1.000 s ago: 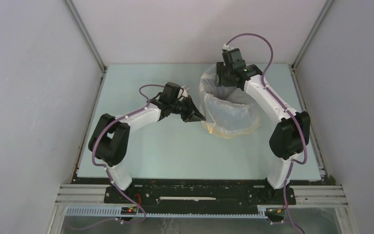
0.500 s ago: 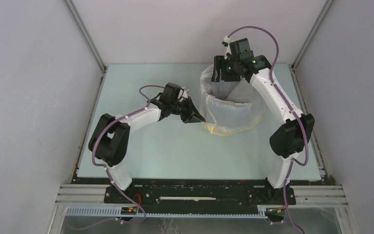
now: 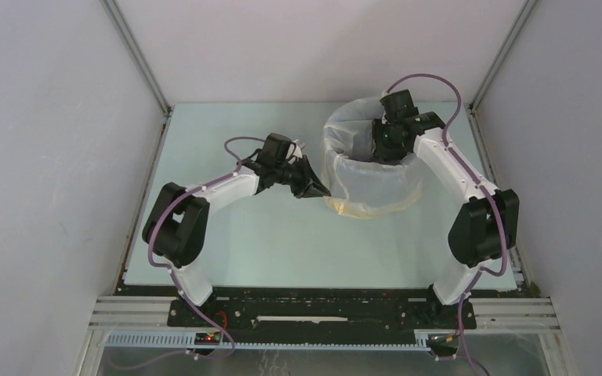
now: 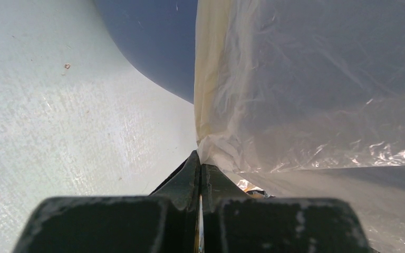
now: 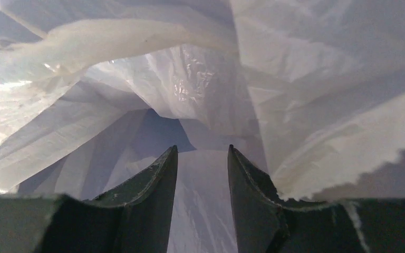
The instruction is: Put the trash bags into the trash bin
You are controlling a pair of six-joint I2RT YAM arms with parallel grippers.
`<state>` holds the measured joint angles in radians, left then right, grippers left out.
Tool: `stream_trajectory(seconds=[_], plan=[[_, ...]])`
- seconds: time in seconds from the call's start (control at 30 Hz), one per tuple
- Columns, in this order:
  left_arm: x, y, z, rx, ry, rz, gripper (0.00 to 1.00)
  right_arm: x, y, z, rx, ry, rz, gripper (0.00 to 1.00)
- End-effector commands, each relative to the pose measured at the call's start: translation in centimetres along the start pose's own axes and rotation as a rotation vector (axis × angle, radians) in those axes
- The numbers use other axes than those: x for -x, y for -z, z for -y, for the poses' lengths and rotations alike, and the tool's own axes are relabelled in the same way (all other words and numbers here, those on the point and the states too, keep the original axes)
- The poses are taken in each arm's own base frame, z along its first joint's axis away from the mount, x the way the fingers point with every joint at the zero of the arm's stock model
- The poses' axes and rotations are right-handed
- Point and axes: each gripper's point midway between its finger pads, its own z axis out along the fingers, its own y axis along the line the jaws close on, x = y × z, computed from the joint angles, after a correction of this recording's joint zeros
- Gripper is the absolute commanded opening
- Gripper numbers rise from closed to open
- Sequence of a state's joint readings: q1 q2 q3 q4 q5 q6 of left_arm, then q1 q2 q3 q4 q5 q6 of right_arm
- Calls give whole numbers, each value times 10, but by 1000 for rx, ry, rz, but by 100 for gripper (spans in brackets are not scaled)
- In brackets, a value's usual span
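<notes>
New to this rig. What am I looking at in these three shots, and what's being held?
Two robot arms bolted to a table, each ending in a two-finger gripper. The wide picture looks down from above and behind; the other two come from cameras on each wrist. On the table stands a blue trash bin with a thin whitish trash bag draped over it. The left gripper is shut, pinching the bag's edge beside the bin. The right gripper reaches down inside the bag, fingers apart, holding nothing.
</notes>
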<state>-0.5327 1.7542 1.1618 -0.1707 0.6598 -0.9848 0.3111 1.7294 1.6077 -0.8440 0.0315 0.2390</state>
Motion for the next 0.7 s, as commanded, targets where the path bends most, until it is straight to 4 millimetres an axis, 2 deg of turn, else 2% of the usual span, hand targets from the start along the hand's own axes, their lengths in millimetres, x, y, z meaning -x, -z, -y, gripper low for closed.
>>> stream_trajectory(seconds=[0.0,0.07,0.13,0.2,0.3,0.4,0.53,0.67], plan=[[1,0,12,-32,-51,-14,0,25,13,-18,91,-48,67,49],[3,-1,13,-34,-54,-14,0,26,23,-51,246,-51,50,50],[3,-1,13,-34,-54,-15,0,32,34,-66,304,-59,64,51],[4,-1,13,-34,-56,-13,1,39,37,-61,264,-71,101,54],[6,2,17,-41,-61,-2,0,50,31,-41,147,-96,177,58],[8,6,26,-56,-71,6,0,47,5,-46,159,-99,209,59],[12,10,37,-73,-78,23,2,25,-36,-66,166,-60,144,59],[18,12,43,-79,-93,45,5,3,-68,-64,129,-99,63,66]])
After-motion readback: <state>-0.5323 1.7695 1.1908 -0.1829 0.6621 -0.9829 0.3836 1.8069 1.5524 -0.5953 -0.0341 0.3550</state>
